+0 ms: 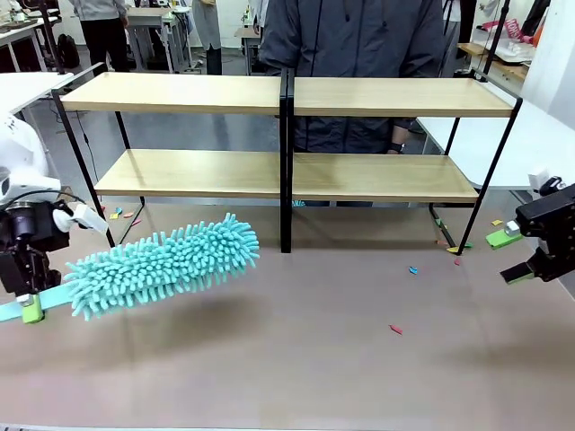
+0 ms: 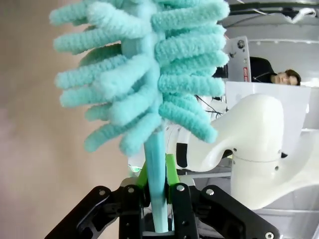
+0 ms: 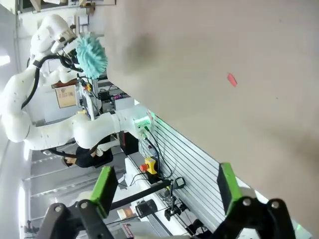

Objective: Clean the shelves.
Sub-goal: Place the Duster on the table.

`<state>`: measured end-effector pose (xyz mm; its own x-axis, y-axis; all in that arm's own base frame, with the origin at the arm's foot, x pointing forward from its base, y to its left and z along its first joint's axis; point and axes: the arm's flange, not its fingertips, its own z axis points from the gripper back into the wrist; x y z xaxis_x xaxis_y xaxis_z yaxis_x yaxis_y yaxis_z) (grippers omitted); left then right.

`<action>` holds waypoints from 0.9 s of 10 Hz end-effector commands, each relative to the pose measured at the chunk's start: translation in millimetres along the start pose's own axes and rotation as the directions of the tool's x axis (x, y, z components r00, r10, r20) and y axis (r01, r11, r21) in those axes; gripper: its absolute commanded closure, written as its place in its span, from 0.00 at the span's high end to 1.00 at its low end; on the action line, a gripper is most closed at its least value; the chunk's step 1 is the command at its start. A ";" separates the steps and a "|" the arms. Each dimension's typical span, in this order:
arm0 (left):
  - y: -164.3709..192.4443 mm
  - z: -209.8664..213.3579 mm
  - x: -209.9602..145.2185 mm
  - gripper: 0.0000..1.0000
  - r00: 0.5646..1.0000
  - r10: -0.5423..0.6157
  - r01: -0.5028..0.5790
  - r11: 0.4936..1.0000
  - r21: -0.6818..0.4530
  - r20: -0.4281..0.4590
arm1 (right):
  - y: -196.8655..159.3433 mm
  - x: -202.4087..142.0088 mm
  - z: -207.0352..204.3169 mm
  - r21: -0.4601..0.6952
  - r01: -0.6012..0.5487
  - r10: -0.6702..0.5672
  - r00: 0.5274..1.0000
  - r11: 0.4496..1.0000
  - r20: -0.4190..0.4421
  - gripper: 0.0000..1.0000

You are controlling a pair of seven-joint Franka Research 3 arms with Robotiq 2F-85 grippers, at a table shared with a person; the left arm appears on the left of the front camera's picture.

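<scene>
We see left claw (image 1: 27, 301) clenched on teal duster (image 1: 166, 262), right claw (image 3: 164, 191) released; shelves (image 1: 287, 94) now bare, scraps (image 1: 395, 329) litter tabletop (image 1: 341, 377).

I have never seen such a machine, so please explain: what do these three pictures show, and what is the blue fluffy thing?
Two white robot arms work at a table. The front picture looks across it at a person behind the wooden shelves. The other two pictures come from cameras on each wrist. The left end effector is shut on the handle of a turquoise duster. The right end effector is open and holds nothing. Small coloured scraps lie on the table.
</scene>
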<state>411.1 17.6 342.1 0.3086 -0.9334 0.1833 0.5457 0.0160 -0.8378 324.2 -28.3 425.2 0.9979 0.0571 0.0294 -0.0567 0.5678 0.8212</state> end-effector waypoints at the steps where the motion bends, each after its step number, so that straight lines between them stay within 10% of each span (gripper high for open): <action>1: -12.2 4.6 21.1 0.12 0.991 0.126 -0.125 0.991 0.048 -0.033 | 0.9 -1.9 4.9 0.005 -0.021 0.021 1.000 1.000 0.003 1.00; 3: -5.6 4.9 36.6 0.12 0.970 0.219 -0.212 0.975 0.067 -0.109 | 0.9 -1.9 4.9 0.005 -0.021 0.021 1.000 1.000 0.003 1.00; 4: -4.5 7.1 39.1 0.62 0.960 0.254 -0.246 0.966 0.077 -0.115 | 0.9 -1.9 4.9 0.005 -0.021 0.021 1.000 1.000 0.003 1.00; 5: -8.1 11.9 38.1 0.70 0.958 0.266 -0.256 0.962 0.096 -0.105 | 0.9 -1.9 4.9 0.005 -0.021 0.021 1.000 1.000 0.003 1.00; 6: -12.6 16.3 34.8 1.00 0.952 0.298 -0.287 0.948 0.135 -0.066 | 0.9 -1.9 4.9 0.005 -0.021 0.021 1.000 1.000 0.003 1.00; 9: -44.6 30.0 7.1 0.95 0.937 0.312 -0.342 0.910 0.236 0.155 | 0.9 -1.9 4.9 0.005 -0.021 0.021 1.000 1.000 0.003 1.00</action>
<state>429.4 12.0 386.7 0.4953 -0.8670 -0.0540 0.5657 0.3691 -0.7374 322.8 -29.9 427.7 0.9979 0.0541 0.0362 -0.0607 0.5703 0.8192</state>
